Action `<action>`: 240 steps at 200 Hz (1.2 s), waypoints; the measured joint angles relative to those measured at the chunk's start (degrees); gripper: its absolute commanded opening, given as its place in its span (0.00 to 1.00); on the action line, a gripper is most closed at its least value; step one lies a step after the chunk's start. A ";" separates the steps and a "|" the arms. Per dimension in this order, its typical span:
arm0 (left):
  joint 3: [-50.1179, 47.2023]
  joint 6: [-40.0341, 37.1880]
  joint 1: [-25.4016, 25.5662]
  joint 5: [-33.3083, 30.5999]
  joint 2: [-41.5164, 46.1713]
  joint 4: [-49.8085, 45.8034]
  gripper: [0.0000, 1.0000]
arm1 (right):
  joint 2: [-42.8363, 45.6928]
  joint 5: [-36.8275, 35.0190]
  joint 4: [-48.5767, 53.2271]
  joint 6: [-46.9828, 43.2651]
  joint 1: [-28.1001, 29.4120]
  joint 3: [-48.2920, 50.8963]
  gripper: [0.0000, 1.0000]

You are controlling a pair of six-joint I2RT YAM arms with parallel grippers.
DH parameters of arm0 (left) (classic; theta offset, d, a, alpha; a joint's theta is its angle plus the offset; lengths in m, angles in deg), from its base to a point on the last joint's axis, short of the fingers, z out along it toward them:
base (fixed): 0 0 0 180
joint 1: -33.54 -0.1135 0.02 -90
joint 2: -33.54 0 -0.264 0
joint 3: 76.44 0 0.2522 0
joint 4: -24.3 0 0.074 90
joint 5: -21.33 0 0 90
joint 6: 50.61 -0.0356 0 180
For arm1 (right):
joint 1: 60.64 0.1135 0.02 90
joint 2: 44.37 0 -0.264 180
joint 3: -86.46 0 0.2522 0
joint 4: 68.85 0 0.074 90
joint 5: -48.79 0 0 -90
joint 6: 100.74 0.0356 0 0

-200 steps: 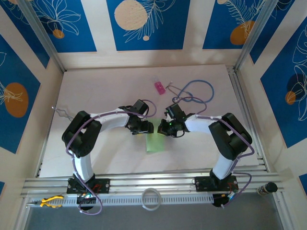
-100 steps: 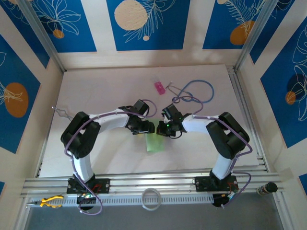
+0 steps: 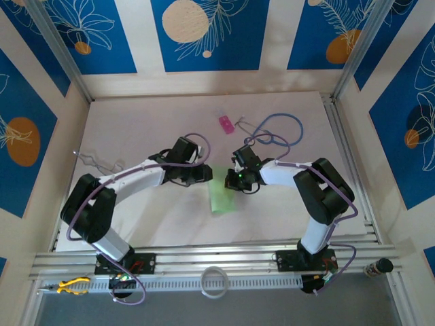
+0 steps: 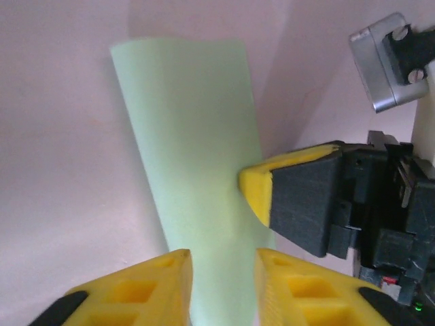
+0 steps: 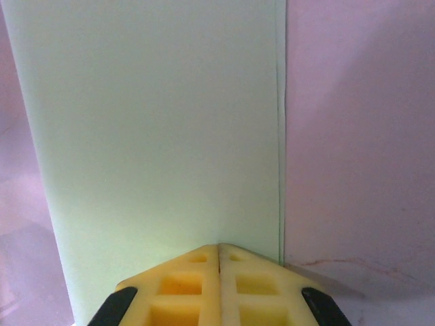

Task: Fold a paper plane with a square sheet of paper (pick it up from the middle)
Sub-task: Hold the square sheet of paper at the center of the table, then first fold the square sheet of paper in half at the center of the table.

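Pale table with a folded light-green sheet of paper at its centre and both grippers at the sheet's far end.
Sheet lies flat as a narrow rectangle. Left gripper is released: yellow fingers apart, sheet visible in the gap. Right gripper is clenched, fingertips pressed together, tip touching the sheet's edge; whether it pinches paper cannot be told. Farther back, well apart, a small pink block rests on the table before blue patterned wall panels.
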 measured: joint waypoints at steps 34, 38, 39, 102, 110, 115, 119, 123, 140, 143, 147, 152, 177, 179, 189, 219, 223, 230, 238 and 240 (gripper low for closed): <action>-3.13 1.31 0.00 4.66 -1.49 5.07 0.13 | 0.00 -0.02 -0.02 0.00 0.09 0.00 0.00; -3.48 1.49 0.00 5.07 -1.73 5.68 0.12 | 0.00 -0.02 -0.02 0.02 0.09 0.00 0.00; -3.54 1.44 0.00 5.11 -1.77 5.77 0.12 | 0.00 -0.02 -0.02 0.02 0.09 0.00 0.00; -6.21 4.13 -0.02 10.80 -5.99 14.03 0.10 | 0.00 -0.02 -0.02 0.02 0.09 0.00 0.00; -6.21 4.31 -0.04 11.15 -6.29 14.62 0.10 | 0.00 -0.02 -0.02 0.02 0.09 0.00 0.00; -6.21 4.35 -0.04 11.37 -6.45 15.02 0.10 | 0.00 -0.02 -0.02 0.04 0.09 0.00 0.00; -6.21 4.39 -0.04 11.56 -6.58 15.32 0.09 | 0.00 -0.02 -0.02 0.02 0.09 0.00 0.00; -6.21 4.46 -0.04 11.72 -6.67 15.56 0.09 | 0.00 -0.02 -0.02 0.02 0.09 0.00 0.00; -6.21 4.50 -0.09 12.13 -7.30 16.15 0.09 | 0.00 -0.02 -0.02 0.02 0.09 0.00 0.00; -6.21 4.52 -0.09 12.13 -7.41 16.15 0.09 | 0.00 -0.02 -0.02 0.02 0.09 0.00 0.00; -6.21 4.50 -0.11 12.13 -7.56 16.15 0.09 | 0.00 -0.04 -0.02 0.02 0.09 0.00 0.00; -6.21 4.50 -0.15 12.15 -7.78 16.15 0.09 | 0.00 -0.04 -0.02 0.02 0.09 0.00 0.00; -6.21 4.37 -0.37 12.11 -8.87 16.13 0.09 | 0.00 -0.15 0.00 0.02 0.11 0.00 0.00; -6.21 4.31 -0.39 12.11 -8.94 16.13 0.09 | 0.00 -0.17 0.00 0.02 0.11 0.00 0.00; -6.21 4.24 -0.42 12.07 -9.31 16.11 0.08 | 0.00 -0.17 -0.02 0.02 0.11 0.02 0.00; -7.04 3.17 -0.52 11.45 -9.70 15.98 0.08 | 0.00 -0.17 -0.09 0.04 0.11 0.11 0.00; -7.28 2.97 -0.52 11.41 -9.70 15.98 0.08 | 0.00 -0.17 -0.09 0.04 0.11 0.11 0.00; -7.93 2.71 -0.52 11.06 -9.70 15.98 0.07 | 0.00 -0.15 -0.09 0.04 0.15 0.11 0.00; -8.74 2.38 -0.52 10.71 -9.73 16.02 0.07 | 0.00 -0.17 -0.09 0.07 0.17 0.11 0.00; -8.98 2.36 -0.52 10.56 -9.79 16.00 0.07 | 0.00 -0.17 -0.09 0.07 0.22 0.11 0.00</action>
